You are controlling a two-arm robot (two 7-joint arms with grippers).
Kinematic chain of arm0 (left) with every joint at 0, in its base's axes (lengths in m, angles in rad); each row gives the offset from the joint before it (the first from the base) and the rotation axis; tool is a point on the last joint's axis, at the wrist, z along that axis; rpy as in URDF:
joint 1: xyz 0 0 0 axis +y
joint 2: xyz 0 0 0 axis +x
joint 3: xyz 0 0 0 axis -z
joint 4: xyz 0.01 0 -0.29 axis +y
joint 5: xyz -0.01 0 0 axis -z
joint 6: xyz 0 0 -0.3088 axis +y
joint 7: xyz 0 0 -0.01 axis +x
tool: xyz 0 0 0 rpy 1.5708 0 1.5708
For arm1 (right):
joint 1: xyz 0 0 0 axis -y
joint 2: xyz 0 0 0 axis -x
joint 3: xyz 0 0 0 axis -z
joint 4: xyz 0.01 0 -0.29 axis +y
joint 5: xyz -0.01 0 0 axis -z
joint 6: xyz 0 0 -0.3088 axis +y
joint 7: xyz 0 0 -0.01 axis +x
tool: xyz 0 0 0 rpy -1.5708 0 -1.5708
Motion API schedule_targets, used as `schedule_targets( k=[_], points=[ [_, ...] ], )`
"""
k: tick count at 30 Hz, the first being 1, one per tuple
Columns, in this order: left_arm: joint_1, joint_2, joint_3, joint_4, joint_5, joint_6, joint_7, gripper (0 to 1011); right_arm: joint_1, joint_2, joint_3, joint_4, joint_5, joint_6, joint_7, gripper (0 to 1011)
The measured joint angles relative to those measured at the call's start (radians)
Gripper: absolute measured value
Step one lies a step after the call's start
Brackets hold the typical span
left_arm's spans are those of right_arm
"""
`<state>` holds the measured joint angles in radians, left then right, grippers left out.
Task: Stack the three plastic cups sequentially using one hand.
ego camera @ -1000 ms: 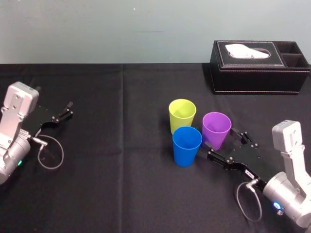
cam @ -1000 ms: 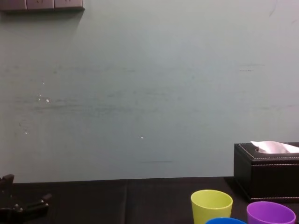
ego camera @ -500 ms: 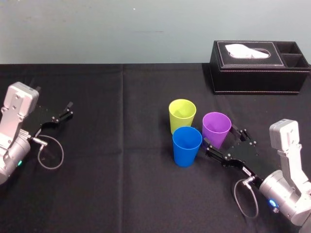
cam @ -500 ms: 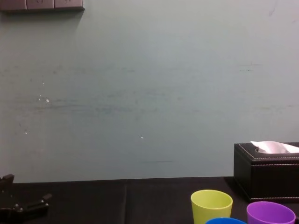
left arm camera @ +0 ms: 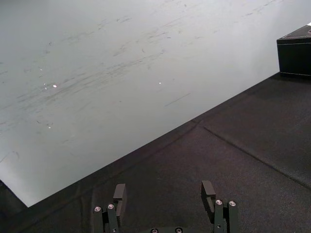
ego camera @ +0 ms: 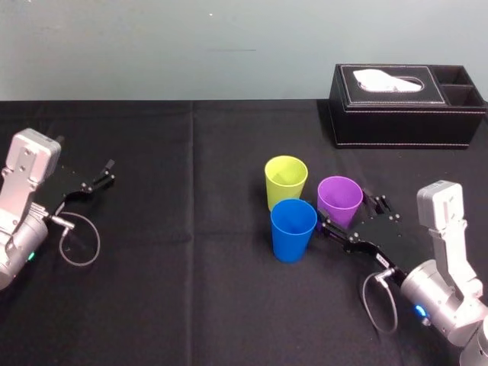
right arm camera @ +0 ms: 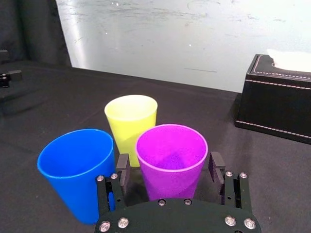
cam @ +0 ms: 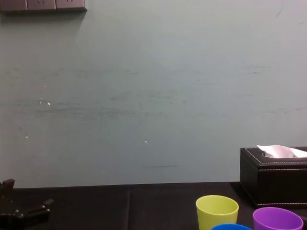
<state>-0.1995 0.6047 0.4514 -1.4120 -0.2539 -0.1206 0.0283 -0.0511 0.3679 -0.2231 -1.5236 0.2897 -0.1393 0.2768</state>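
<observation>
My right hand (right arm camera: 169, 165) spread wide; purple cup (ego camera: 339, 200) upright between fingers, dead ahead, not yet pinched by my read. Blue cup (ego camera: 293, 227) just left, yellow-green cup (ego camera: 285, 180) behind, clustered mid-surface (ego camera: 191, 267). Left hand (ego camera: 95, 181) parked far off, fingers apart.

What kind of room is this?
Likely a robot lab: black cloth-covered table, bare pale wall, the right gripper around a purple plastic cup, the left gripper parked at the table's left.
</observation>
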Motion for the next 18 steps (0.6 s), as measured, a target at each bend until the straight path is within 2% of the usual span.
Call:
schedule_targets(
  k=[18],
  points=[
    [0.0, 0.0, 0.0, 0.0, 0.0, 0.0, 0.0, 1011, 0.032, -0.059, 0.016, 0.045, -0.054, 0.007, -0.001, 1003]
  ],
)
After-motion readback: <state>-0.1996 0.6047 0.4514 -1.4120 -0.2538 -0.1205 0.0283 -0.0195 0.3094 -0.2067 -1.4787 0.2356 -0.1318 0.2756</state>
